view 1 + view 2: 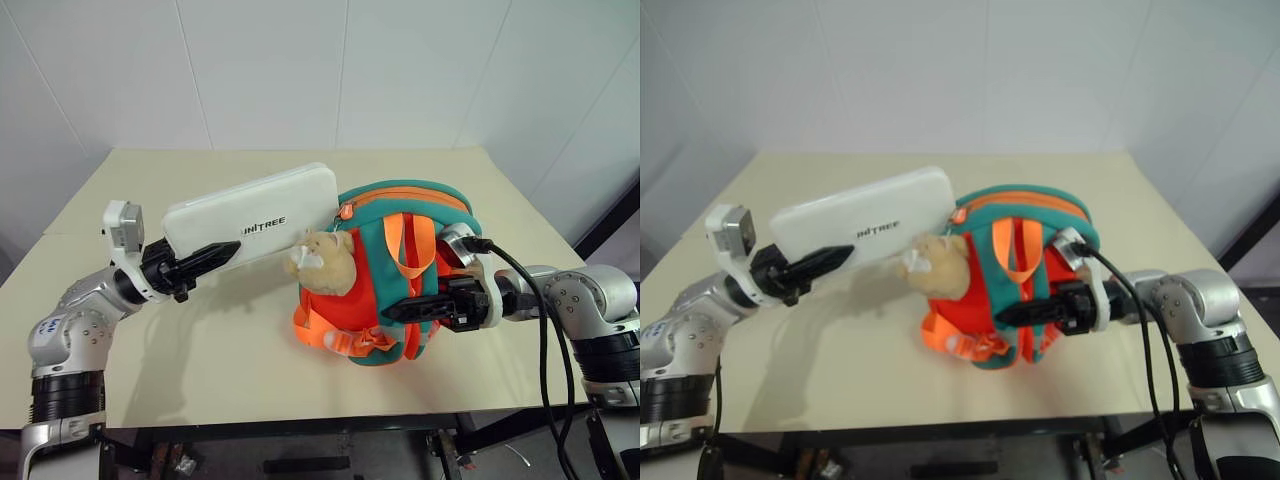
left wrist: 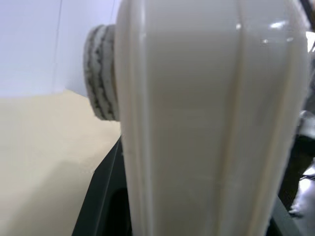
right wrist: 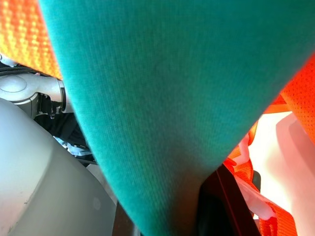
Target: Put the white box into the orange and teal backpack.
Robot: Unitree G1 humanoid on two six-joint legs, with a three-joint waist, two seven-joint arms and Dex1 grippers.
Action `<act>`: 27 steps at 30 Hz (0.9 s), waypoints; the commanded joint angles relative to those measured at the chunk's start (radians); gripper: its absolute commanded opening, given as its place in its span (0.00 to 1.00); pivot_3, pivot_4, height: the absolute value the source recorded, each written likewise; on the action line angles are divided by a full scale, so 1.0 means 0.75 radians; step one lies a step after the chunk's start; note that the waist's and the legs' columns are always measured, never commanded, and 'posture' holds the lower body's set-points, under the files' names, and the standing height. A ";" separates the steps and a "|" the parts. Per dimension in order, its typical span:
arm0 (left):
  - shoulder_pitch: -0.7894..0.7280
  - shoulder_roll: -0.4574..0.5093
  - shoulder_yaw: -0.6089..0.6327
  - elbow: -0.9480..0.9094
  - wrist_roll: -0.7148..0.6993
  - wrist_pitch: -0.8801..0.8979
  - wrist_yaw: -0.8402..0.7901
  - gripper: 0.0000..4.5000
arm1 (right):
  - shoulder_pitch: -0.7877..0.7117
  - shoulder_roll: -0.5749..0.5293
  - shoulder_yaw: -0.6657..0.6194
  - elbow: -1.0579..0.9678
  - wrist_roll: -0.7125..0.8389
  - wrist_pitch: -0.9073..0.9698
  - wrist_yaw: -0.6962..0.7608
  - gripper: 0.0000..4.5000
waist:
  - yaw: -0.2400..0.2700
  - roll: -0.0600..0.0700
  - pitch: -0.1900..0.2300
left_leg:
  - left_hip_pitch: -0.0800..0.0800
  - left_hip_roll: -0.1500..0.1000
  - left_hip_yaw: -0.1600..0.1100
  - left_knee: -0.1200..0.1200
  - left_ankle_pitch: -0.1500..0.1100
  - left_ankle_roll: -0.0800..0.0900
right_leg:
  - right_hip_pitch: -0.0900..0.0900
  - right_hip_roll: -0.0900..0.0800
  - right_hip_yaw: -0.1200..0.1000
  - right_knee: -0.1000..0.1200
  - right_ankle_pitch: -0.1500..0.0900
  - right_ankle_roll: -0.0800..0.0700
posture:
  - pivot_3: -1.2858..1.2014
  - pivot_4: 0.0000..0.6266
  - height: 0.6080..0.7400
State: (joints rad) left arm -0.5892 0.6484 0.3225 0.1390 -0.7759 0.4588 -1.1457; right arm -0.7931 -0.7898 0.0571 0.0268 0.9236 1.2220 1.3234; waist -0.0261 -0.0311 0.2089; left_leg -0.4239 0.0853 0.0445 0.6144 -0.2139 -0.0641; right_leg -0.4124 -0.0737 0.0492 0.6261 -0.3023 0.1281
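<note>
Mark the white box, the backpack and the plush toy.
white box (image 1: 250, 215): left eye view, middle of its top face.
orange and teal backpack (image 1: 405, 192): left eye view, teal top rim.
plush toy (image 1: 322, 262): left eye view, its body.

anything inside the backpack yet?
Can't tell: the backpack interior is hidden. The white box is outside, lifted off the table in the left gripper, far end near the top.

Beige table (image 1: 150, 370), broad and matte, with square corners, running back to a white paneled wall (image 1: 270, 70) marked by thin vertical seams. Below the table's front edge, a dark metal frame (image 1: 300, 432) and patches of floor. At the right edge, beside the wall, a black slanted strip (image 1: 612, 225).
</note>
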 commanded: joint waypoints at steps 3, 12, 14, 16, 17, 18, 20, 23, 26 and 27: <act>-0.067 0.028 -0.072 0.041 0.116 -0.126 -0.075 0.31 | 0.014 0.002 -0.043 -0.059 0.033 0.008 -0.007 0.02 | 0.001 0.000 0.000 | 0.000 0.000 0.000 0.000 0.000 0.000 | 0.000 0.000 0.000 0.000 0.000 0.000 | 0.52 0.24 1.00; -0.104 0.126 -0.218 0.048 0.190 -0.082 -0.263 0.31 | 0.021 0.024 -0.048 -0.058 0.032 -0.003 -0.019 0.02 | -0.001 0.000 0.000 | 0.000 0.000 0.000 0.000 0.000 0.000 | 0.000 0.000 0.000 0.000 0.000 0.000 | 0.52 0.24 1.00; -0.155 0.125 -0.282 0.062 0.218 -0.055 -0.290 0.31 | 0.020 0.031 -0.044 -0.053 0.027 -0.010 -0.018 0.02 | 0.000 0.000 0.000 | 0.000 0.000 0.000 0.000 0.000 0.000 | 0.000 0.000 0.000 0.000 0.000 0.000 | 0.52 0.24 1.00; -0.204 0.118 -0.334 0.073 0.245 -0.031 -0.299 0.31 | 0.017 0.037 -0.043 -0.050 0.025 -0.013 -0.018 0.02 | 0.001 0.000 0.000 | 0.000 0.000 0.000 0.000 0.000 0.000 | 0.000 0.000 0.000 0.000 0.000 0.000 | 0.52 0.24 1.00; -0.218 0.114 -0.344 0.079 0.253 -0.029 -0.299 0.31 | 0.017 0.039 -0.043 -0.049 0.024 -0.014 -0.018 0.02 | 0.002 0.000 0.000 | 0.000 0.000 0.000 0.000 0.000 0.000 | 0.000 0.001 0.000 0.001 0.000 0.000 | 0.52 0.24 1.00; -0.249 0.091 -0.359 0.091 0.265 -0.031 -0.283 0.31 | 0.016 0.043 -0.041 -0.048 0.022 -0.017 -0.018 0.02 | 0.001 0.000 0.000 | 0.000 0.000 0.000 0.000 0.000 0.000 | 0.000 0.000 0.000 0.000 0.000 0.000 | 0.52 0.24 1.00; -0.299 0.048 -0.381 0.110 0.296 -0.055 -0.251 0.31 | 0.016 0.049 -0.037 -0.046 0.017 -0.021 -0.018 0.02 | 0.001 0.000 0.000 | 0.000 0.000 0.000 0.000 0.000 0.000 | 0.000 0.001 0.000 0.000 0.000 0.000 | 0.52 0.24 1.00; -0.379 -0.011 -0.448 0.111 0.384 -0.049 -0.164 0.31 | 0.017 0.058 -0.035 -0.044 0.012 -0.029 -0.017 0.02 | 0.002 0.000 0.000 | 0.000 0.000 0.000 0.000 0.000 0.000 | 0.000 0.001 0.000 0.001 0.000 0.001 | 0.52 0.24 1.00; -0.425 -0.058 -0.507 0.100 0.474 -0.054 -0.078 0.31 | 0.019 0.065 -0.034 -0.040 0.004 -0.038 -0.016 0.02 | 0.001 0.000 0.000 | 0.000 0.000 0.000 0.000 0.000 0.000 | 0.000 0.002 0.002 0.001 0.000 0.001 | 0.52 0.24 1.00; -0.436 -0.074 -0.533 0.088 0.507 -0.062 -0.055 0.31 | 0.019 0.070 -0.033 -0.037 0.000 -0.044 -0.016 0.02 | -0.002 0.000 0.000 | 0.000 0.000 0.000 0.000 0.000 0.000 | 0.000 0.002 0.003 0.001 0.000 0.002 | 0.52 0.24 1.00</act>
State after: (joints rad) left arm -0.8948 0.5978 -0.0607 0.2427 -0.4273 0.4252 -1.2120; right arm -0.7730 -0.7398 0.0417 0.0100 0.9191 1.2008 1.3026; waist -0.0273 -0.0311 0.2090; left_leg -0.4242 0.0854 0.0447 0.6146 -0.2140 -0.0638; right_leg -0.4128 -0.0714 0.0528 0.6274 -0.3022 0.1299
